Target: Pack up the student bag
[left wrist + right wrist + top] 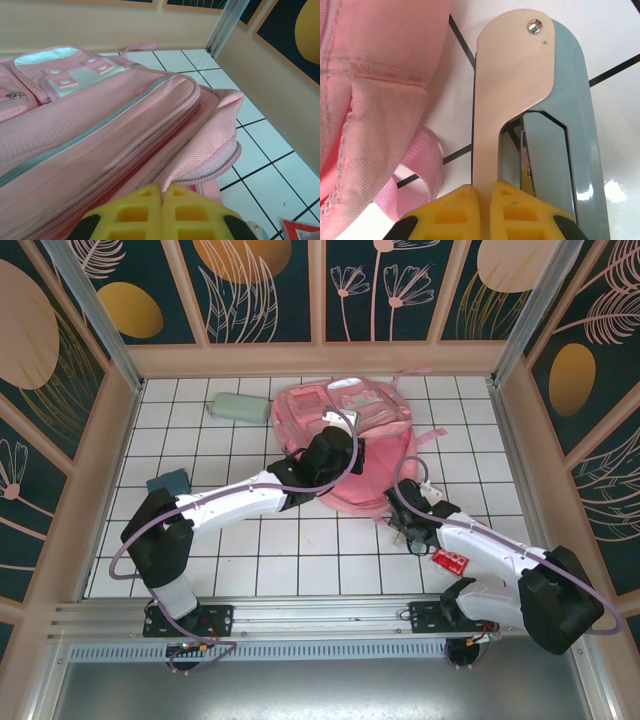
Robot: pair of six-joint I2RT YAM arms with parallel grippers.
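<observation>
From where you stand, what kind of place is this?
Likely a robot test booth: white gridded table walled by flower-print panels, left arm and right arm bolted to a rail, pink backpack on top.

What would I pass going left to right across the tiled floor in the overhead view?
small teal box → mint-green pencil case → student bag → red packet
</observation>
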